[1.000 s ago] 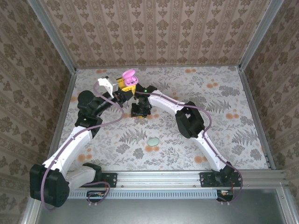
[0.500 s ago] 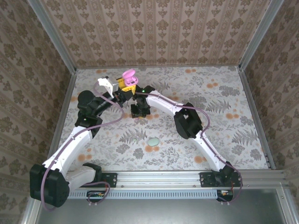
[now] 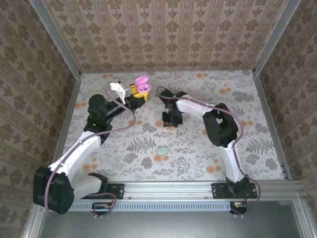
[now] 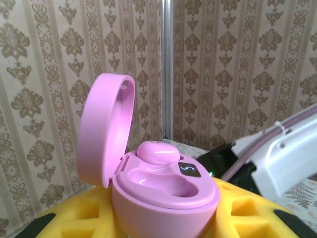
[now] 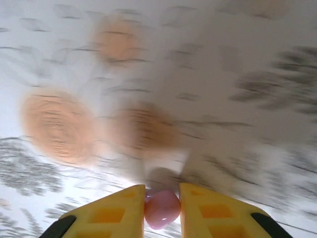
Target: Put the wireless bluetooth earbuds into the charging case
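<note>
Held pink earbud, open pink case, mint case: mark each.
Held pink earbud (image 5: 162, 210), right wrist view, front.
Open pink case (image 4: 163, 201), left wrist view, base wall.
Mint case (image 3: 162, 150), top external view, top.

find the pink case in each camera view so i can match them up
top external: pink case, lid open, over the back of the table, in the left gripper.
left wrist: centre frame, between yellow fingers, seated earbud inside.
right wrist: faces the table; loose earbud pinched in the right gripper.
shared landmark: patterned wallpaper, top and left wrist.
</note>
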You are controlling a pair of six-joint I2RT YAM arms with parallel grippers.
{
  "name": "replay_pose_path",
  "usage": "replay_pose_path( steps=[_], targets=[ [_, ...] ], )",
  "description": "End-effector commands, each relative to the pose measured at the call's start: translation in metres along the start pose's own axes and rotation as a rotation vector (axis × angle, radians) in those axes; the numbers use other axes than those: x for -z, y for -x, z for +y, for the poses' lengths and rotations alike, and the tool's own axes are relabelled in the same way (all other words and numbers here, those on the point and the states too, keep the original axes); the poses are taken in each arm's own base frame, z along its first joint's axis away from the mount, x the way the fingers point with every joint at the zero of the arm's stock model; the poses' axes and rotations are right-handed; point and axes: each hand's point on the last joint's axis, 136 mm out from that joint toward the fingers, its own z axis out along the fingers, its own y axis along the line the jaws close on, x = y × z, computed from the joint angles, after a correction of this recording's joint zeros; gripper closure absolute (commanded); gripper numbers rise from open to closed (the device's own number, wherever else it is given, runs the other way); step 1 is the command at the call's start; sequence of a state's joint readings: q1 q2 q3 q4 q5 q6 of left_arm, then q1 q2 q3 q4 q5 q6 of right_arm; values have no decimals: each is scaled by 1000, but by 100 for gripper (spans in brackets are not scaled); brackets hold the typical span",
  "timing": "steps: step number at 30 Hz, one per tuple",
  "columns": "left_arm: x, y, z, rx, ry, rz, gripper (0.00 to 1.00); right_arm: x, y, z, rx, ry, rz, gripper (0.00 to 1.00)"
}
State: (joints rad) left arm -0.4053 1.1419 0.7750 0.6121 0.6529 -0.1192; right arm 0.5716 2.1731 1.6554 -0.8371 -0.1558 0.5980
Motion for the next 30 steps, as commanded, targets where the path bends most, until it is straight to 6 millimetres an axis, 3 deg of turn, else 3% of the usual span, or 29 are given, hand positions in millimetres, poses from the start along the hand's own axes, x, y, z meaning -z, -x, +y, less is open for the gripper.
replay_pose_path(
  steps=[1,6,17,30],
  targets=[
    [-8,16,-2,-35,-13,-37,68,11,-1,-32,-28,-29,-37,75],
    [-14,14,-1,-20,-25,-40,68,16,-3,-48,-40,-14,-46,75],
    [-10,15,-5,-26,-22,-24,68,20,10,-21,-38,113,-64,74],
    [-13,12,2,-30,3,-17,68,17,11,-20,-20,106,-46,74]
  ],
)
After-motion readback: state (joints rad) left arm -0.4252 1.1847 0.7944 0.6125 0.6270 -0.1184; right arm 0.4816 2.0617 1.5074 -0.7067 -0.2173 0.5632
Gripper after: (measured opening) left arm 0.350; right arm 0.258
